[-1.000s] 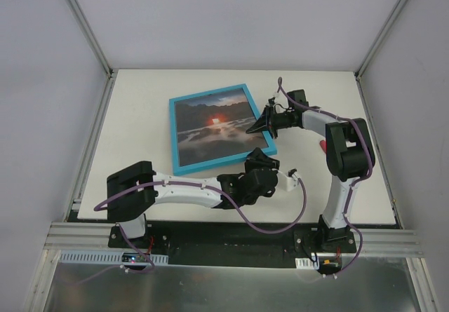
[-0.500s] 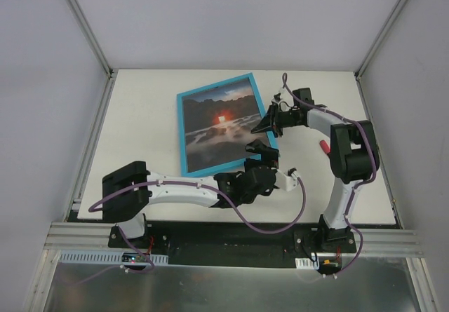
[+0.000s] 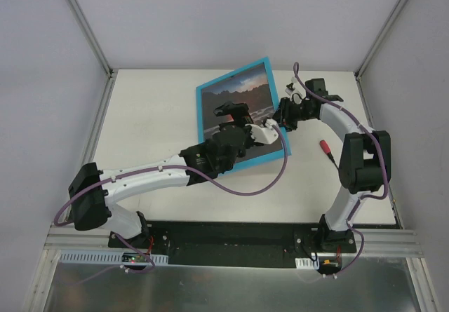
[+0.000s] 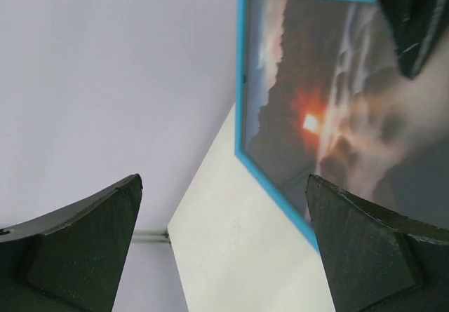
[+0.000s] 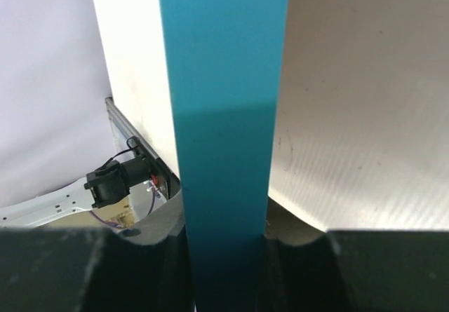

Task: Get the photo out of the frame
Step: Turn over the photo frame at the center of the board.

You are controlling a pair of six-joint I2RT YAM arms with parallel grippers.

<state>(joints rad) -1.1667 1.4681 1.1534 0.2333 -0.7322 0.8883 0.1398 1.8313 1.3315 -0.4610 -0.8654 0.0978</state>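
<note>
The light-blue frame [image 3: 235, 72] is tilted up off the white table [image 3: 154, 109], with its far side raised. The photo [image 3: 245, 87], a sunset over dark rocks, sits inside it. My right gripper [image 3: 283, 119] is shut on the frame's right rail, which shows as a blue strip [image 5: 224, 116] between its jaws [image 5: 224, 256]. My left gripper [image 3: 234, 113] hangs open in front of the photo's face, holding nothing. In the left wrist view the frame's edge [image 4: 240, 80] and the photo [image 4: 316, 116] lie beyond the wide-apart left gripper [image 4: 224, 249].
A small red-tipped object [image 3: 326, 146] lies on the table to the right of the frame, near the right arm [image 3: 361, 158]. Grey enclosure walls [image 3: 56, 80] border the table on the left, back and right.
My right gripper has lifted and tilted the frame up toward the back right. My left gripper has opened and swung up from the frame's near corner to in front of the photo.
</note>
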